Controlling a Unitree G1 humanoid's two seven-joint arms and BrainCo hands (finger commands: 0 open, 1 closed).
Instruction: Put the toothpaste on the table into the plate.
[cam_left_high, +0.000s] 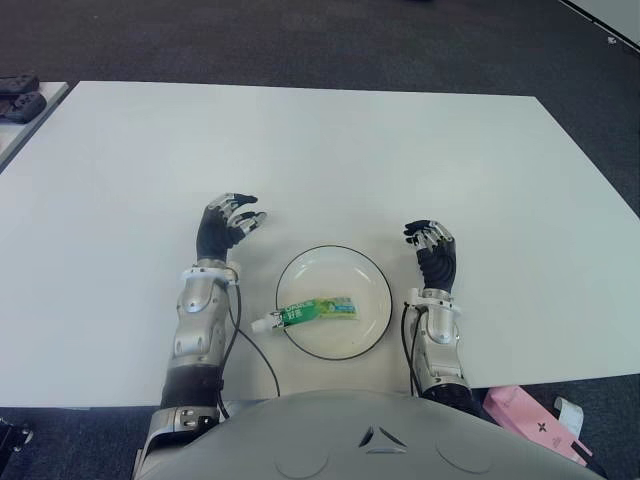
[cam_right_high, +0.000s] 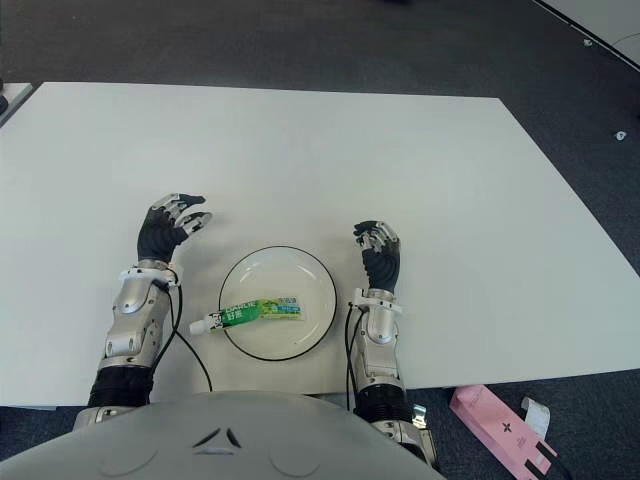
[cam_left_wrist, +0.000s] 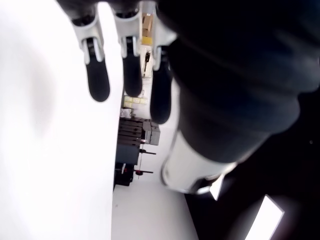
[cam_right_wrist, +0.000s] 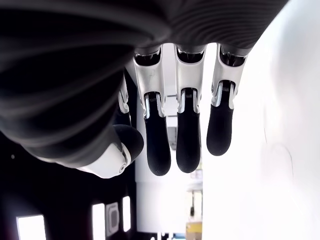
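Note:
A green and white toothpaste tube (cam_left_high: 312, 312) lies across the white plate (cam_left_high: 355, 275), with its white cap end sticking out over the plate's left rim. My left hand (cam_left_high: 228, 226) shows just left of the plate, fingers spread and holding nothing. On the plate's right side my right hand (cam_left_high: 431, 243) also holds nothing, its fingers half curled. The left wrist view shows straight fingers (cam_left_wrist: 97, 80) over the white table, and in the right wrist view the fingers (cam_right_wrist: 187, 135) hang half curled with no object between them.
The white table (cam_left_high: 320, 150) reaches far ahead and to both sides. A dark object (cam_left_high: 18, 98) sits on a separate surface at the far left. A pink box (cam_left_high: 530, 420) lies on the floor beyond the table's near right edge.

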